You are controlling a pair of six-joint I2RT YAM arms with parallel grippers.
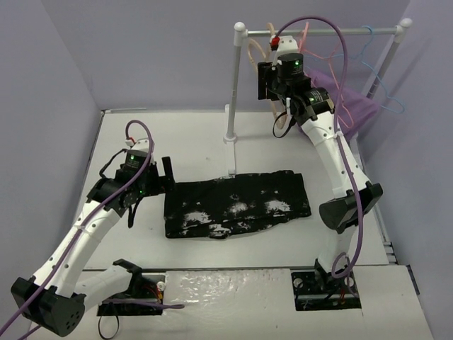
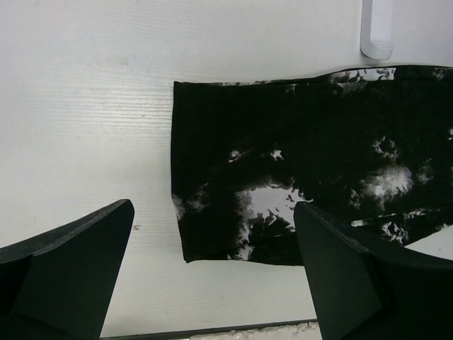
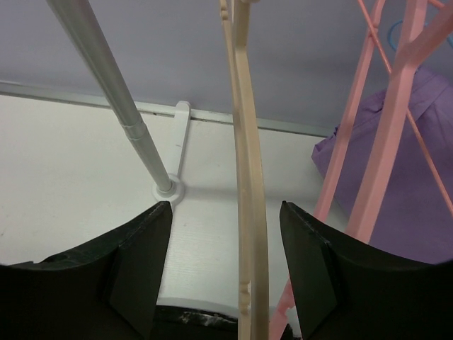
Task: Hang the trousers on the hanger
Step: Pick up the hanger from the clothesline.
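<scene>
The black trousers [image 1: 237, 204] with white blotches lie folded flat in the middle of the table. My left gripper [image 1: 151, 191] is open and empty, just left of their left end. In the left wrist view the trousers [image 2: 318, 163] lie ahead of that gripper [image 2: 212, 273], one finger [image 2: 354, 283] over their near edge. The beige hanger [image 1: 254, 51] hangs on the rail of the rack. My right gripper [image 1: 267, 83] is raised to it. In the right wrist view the hanger's beige bar [image 3: 248, 177] stands between the open jaws of the gripper [image 3: 226, 273], touching neither.
A white clothes rack [image 1: 233, 85] stands at the back, its post [image 3: 120, 106] left of the beige hanger. A thick pink hanger [image 3: 375, 177], thin pink and blue wire hangers [image 1: 375, 64] and a purple cloth [image 3: 417, 205] hang to the right. A rack foot [image 2: 375, 32] lies beyond the trousers.
</scene>
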